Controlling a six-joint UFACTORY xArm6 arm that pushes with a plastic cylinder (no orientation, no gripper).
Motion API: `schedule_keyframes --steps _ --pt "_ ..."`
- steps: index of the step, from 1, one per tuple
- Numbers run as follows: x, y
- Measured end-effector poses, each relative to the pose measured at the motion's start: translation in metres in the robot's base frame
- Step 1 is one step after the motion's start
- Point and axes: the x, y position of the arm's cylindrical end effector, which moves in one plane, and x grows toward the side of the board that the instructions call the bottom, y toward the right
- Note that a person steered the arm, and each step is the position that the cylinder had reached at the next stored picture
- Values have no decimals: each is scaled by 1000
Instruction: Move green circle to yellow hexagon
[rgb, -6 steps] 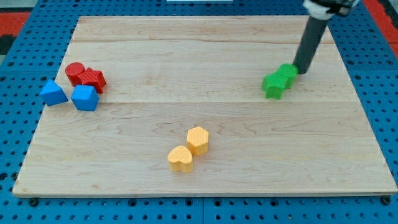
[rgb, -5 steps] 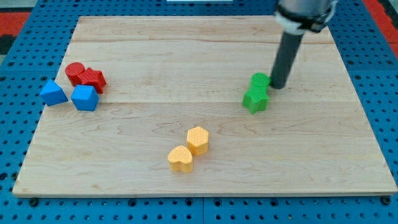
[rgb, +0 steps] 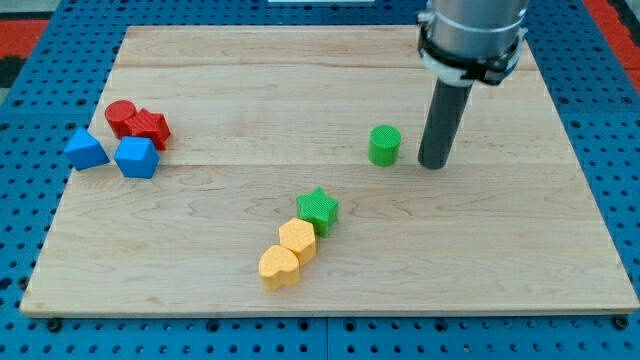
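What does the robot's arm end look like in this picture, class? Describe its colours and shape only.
A straight dark grey, nearly black cylindrical rod, ending in my tip. Above it sits a wider grey cylindrical mount with a white band and black ring. No cables or markings show.

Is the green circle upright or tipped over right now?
Upright: the green circle shows its round top face above a straight side wall, standing alone just to the view's left of my tip.

Arm (rgb: 470, 30) above the rod cut off at the view's top
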Motion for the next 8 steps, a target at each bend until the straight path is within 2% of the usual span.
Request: schedule_keyframes --steps 1,3,4,5,6,8 --pt "-17 -36" --pt "37 -174" --pt "-6 -174" --pt "-7 -226" --pt "33 -215" --pt "50 -213"
